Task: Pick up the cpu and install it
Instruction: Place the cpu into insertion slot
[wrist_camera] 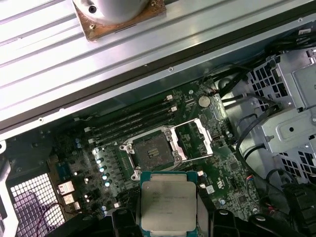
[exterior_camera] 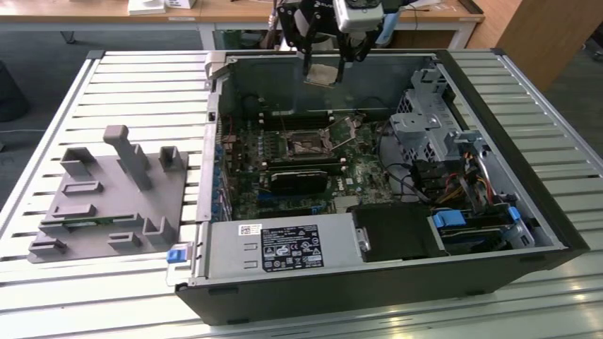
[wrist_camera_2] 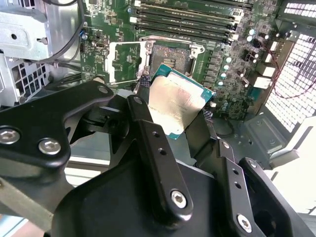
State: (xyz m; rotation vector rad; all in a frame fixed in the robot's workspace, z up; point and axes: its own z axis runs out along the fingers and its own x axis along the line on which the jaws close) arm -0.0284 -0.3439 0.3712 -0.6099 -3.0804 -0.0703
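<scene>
Second wrist view shows the cpu [wrist_camera_2: 177, 104] stuck between the two black fingers [wrist_camera_2: 148, 123] of the gripper [wrist_camera_2: 175, 107]. The fingers press on two opposite edges of the chip, one on each side, so the gripper is closed tight on it. The shiny grey top of the cpu can be seen, with a thin green rim around it. The chip sits at the very tips of the fingers.

Seen from the exterior view, the gripper [exterior_camera: 325, 67] hangs in the air over the open computer case [exterior_camera: 527, 183]. The cpu [exterior_camera: 323, 73] is up there with it, high above the green motherboard [exterior_camera: 282, 152]. It touches nothing but the fingers.

The square socket [exterior_camera: 306, 146] lies lower down on the motherboard, with nothing in it. In the first wrist view the cpu [wrist_camera: 167, 203] shows near the socket [wrist_camera: 152, 150], but it is not in it. A metal flap [wrist_camera: 195, 140] stands open just beside the socket.

The computer case lies on its side on a table [exterior_camera: 132, 85] made of long pale slats. A grey tray [exterior_camera: 104, 205] with upright pegs sits on the table at the exterior view's left, well apart from the gripper and the cpu.
</scene>
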